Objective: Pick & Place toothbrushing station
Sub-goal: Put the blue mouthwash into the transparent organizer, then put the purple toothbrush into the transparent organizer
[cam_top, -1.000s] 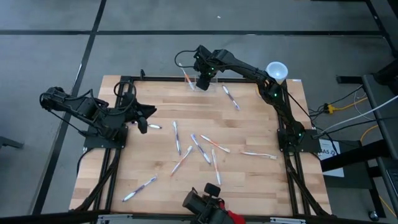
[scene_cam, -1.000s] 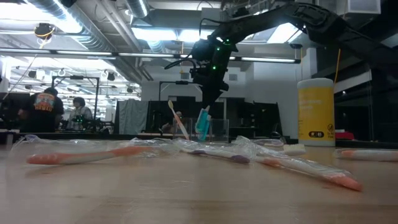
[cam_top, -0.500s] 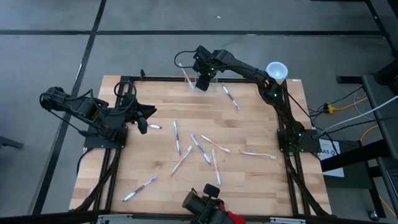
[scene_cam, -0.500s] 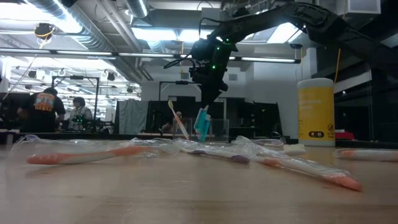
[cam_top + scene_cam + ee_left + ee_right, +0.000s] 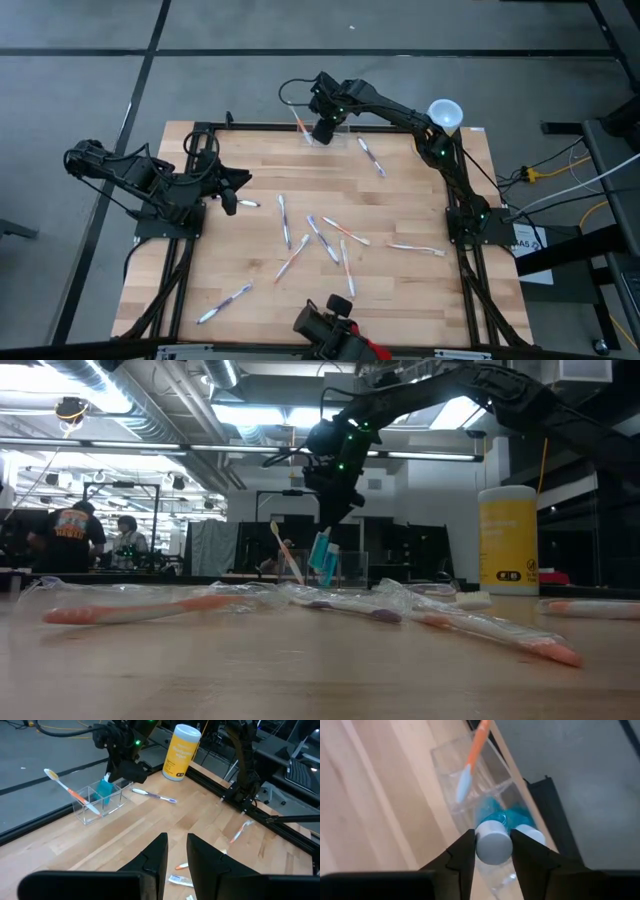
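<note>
- Shifted slightly sideways since before, the right end effector (image 5: 326, 532) clamps a teal bottle (image 5: 321, 549) above the toothbrushing station (image 5: 102, 801) at the counter's (image 5: 400, 215) far edge.
- An orange toothbrush (image 5: 68, 790) leans inside the station.
- Left end effector (image 5: 175, 851), fingers slightly apart, waits by the left edge.

Grey floor (image 5: 80, 60); bright ceiling lights (image 5: 240, 412), exposed ducts.

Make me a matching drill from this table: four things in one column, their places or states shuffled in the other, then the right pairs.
Things:
1. right gripper
2. left gripper
3. orange toothbrush
4. yellow cylinder

Places or states:
A. leaning in the clear holder
B. upright at the table's far corner
C. shut on the blue tube, above the holder
D. waiting at the table's left edge

Pairs: 1-C, 2-D, 3-A, 4-B
</note>
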### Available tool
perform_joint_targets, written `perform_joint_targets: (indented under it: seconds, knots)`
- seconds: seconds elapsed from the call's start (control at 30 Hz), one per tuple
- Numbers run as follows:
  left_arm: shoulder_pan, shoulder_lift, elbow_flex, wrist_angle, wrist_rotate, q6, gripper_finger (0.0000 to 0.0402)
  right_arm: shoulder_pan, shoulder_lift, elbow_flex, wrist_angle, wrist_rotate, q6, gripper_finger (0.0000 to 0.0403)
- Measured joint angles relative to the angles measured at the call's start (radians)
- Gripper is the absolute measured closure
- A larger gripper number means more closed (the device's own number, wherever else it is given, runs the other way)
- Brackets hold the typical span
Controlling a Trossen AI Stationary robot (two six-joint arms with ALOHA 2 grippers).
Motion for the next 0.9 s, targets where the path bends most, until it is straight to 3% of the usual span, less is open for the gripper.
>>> perform_joint_targets:
  seconds: [0.37,0.7,0.9]
  knots:
    - [0.000,0.000,0.000,0.000,0.000,0.025,0.0334,-0.001,-0.007,0.000,-0.024,-0.034,0.043,0.0220]
    - [0.000,-0.002,0.000,-0.003,-0.014,0.062,0.0334,0.001,-0.124,0.000,-0.047,-0.109,0.126,0.0221]
    - [0.000,-0.001,0.000,-0.073,-0.015,0.025,0.0334,0.035,-0.212,0.000,-0.218,-0.105,0.088,0.0228]
